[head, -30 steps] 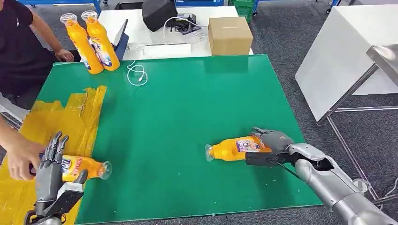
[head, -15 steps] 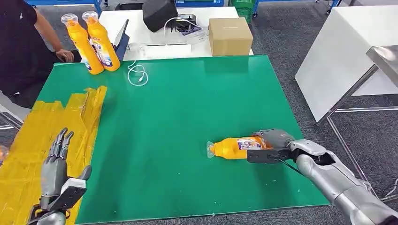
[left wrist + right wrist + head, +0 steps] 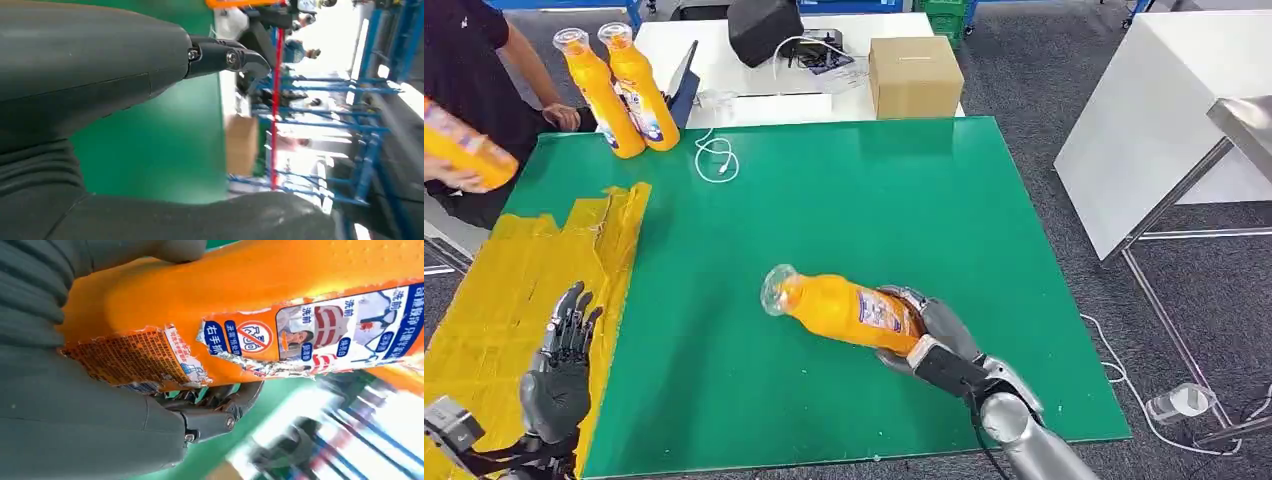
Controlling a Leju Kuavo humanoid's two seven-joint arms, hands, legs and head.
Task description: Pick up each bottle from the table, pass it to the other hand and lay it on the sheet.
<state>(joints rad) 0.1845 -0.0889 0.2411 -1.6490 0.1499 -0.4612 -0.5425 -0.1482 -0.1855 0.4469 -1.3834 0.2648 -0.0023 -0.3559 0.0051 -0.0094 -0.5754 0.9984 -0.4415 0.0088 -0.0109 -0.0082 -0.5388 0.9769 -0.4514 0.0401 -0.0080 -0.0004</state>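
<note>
Waiting at the yellow sheet's near edge, the left hand spreads its fingers apart, empty. Right of the sheet, the right hand, fingers clamped round the orange bottle, has lifted it off the green tabletop and swung it sheetward, so the handover looks next

The right hand has lifted the orange bottle off the green tabletop and carried it from near the right edge toward the middle, cap end raised. The bottle that lay on the yellow sheet is gone; a person's hand now holds one beyond the left edge. The left hand has stayed near the near edge.
</note>
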